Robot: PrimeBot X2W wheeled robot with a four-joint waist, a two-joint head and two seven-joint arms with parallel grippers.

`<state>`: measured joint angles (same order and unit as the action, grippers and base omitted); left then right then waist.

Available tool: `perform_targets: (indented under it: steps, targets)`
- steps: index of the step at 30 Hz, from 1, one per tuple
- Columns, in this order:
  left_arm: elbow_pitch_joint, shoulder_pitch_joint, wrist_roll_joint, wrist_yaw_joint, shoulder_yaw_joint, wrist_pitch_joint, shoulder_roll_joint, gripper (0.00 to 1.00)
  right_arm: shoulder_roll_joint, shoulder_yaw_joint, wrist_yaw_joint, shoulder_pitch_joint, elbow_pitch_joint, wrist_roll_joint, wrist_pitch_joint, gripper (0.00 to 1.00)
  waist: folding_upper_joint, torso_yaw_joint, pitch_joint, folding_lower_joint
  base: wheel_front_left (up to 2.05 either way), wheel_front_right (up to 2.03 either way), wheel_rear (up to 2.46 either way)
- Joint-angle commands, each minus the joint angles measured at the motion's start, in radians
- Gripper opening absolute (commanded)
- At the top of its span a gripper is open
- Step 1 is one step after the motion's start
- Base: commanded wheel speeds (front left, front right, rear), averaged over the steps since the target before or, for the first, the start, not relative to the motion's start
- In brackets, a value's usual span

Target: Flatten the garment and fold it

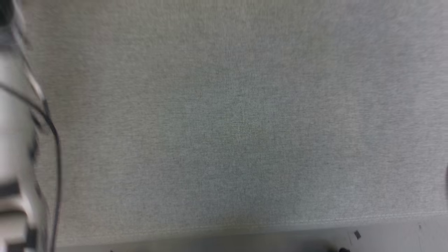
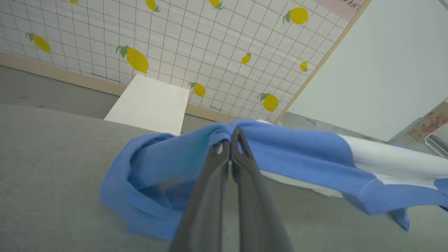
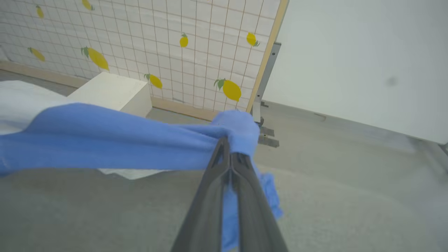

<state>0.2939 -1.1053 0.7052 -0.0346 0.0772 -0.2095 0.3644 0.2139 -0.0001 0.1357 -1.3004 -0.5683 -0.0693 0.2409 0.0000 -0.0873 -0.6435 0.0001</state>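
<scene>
Pinching blue sleeve cloth, the left claw has its fingers pressed together on the garment, whose sleeve loop sags onto the grey fabric surface. The left wrist view also catches its white body trailing sideways. The right claw is likewise clamped on a bunched blue sleeve (cloth stretched taut). Beyond stand a white box and a lemon-print wall. The blurred head view adds a pale forearm.

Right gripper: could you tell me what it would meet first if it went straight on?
The right gripper, shut on the garment, has that blue fabric first; beyond it, probably the lemon-patterned panel, though depth is unclear.
</scene>
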Motion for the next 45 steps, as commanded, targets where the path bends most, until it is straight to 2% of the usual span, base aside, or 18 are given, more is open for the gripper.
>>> perform_targets:
  steps: [1,5,10,13,18,26,32,37,38,39,40,41,42,45]
  targets:
    - [-0.022,0.093,0.008,0.006,-0.002,-0.013,0.016,0.00,0.020,0.005,-0.005,0.081,0.020,-0.041,0.037,0.00,0.0000,0.013,0.092,-0.0001,0.00,0.00,0.00]
    - [-0.127,0.378,0.066,-0.001,0.001,-0.076,0.005,0.00,0.046,0.029,-0.005,0.324,0.139,-0.151,0.178,0.00,0.0000,0.023,0.172,-0.0001,0.00,0.00,0.00]
    - [-0.258,0.704,0.141,-0.040,-0.001,-0.128,-0.036,0.00,0.052,-0.024,-0.005,0.647,0.355,-0.209,0.314,0.00,0.0000,0.030,0.247,-0.0001,0.00,0.00,0.00]
    - [-0.310,0.840,0.166,-0.060,0.006,-0.139,-0.063,0.00,0.021,-0.087,-0.005,0.807,0.456,-0.205,0.363,0.00,0.0000,0.038,0.283,-0.0001,0.00,0.00,0.00]
    - [-0.359,1.004,0.177,-0.084,0.029,-0.149,-0.087,0.00,-0.078,-0.189,-0.005,1.026,0.582,-0.171,0.408,0.00,0.0000,0.051,0.331,-0.0001,0.00,0.00,0.00]
    - [-0.358,1.130,0.183,-0.103,0.048,-0.159,-0.097,0.00,-0.154,-0.278,-0.005,1.194,0.616,-0.131,0.434,0.00,0.0000,0.060,0.371,-0.0001,0.00,0.00,0.00]
    - [-0.328,1.194,0.191,-0.103,0.089,-0.193,-0.105,0.00,-0.163,-0.316,-0.005,1.273,0.605,-0.108,0.492,0.00,0.0000,0.067,0.388,-0.0001,0.00,0.00,0.00]
    - [-0.286,1.194,0.187,-0.091,0.109,-0.182,-0.120,0.00,-0.163,-0.304,-0.005,1.287,0.554,-0.125,0.481,0.00,0.0000,0.069,0.392,-0.0001,0.00,0.00,0.00]
    - [-0.277,1.188,0.182,-0.090,0.110,-0.170,-0.124,0.13,-0.163,-0.299,-0.005,1.286,0.539,-0.129,0.471,0.00,0.0000,0.069,0.393,-0.0001,0.00,0.00,0.00]
    - [-0.271,1.181,0.178,-0.089,0.109,-0.158,-0.129,0.60,-0.163,-0.296,-0.005,1.284,0.529,-0.133,0.460,0.00,0.0000,0.070,0.393,-0.0001,0.00,0.00,0.00]
    - [-0.264,1.174,0.173,-0.086,0.111,-0.147,-0.133,1.00,-0.163,-0.291,-0.005,1.280,0.520,-0.137,0.437,0.56,0.0000,0.070,0.395,-0.0001,0.00,0.00,0.00]
    - [-0.260,1.170,0.170,-0.084,0.113,-0.141,-0.136,1.00,-0.163,-0.288,-0.005,1.279,0.513,-0.141,0.420,0.85,0.0000,0.071,0.398,-0.0001,0.00,0.00,0.00]
    - [-0.259,1.165,0.166,-0.082,0.111,-0.127,-0.139,1.00,-0.163,-0.286,-0.005,1.279,0.506,-0.149,0.400,1.00,0.0000,0.072,0.401,-0.0001,0.00,0.00,0.00]
    - [-0.264,1.161,0.150,-0.084,0.098,-0.086,-0.138,1.00,-0.164,-0.284,-0.005,1.281,0.508,-0.163,0.330,1.00,0.0000,0.072,0.414,-0.0001,0.00,0.00,0.00]
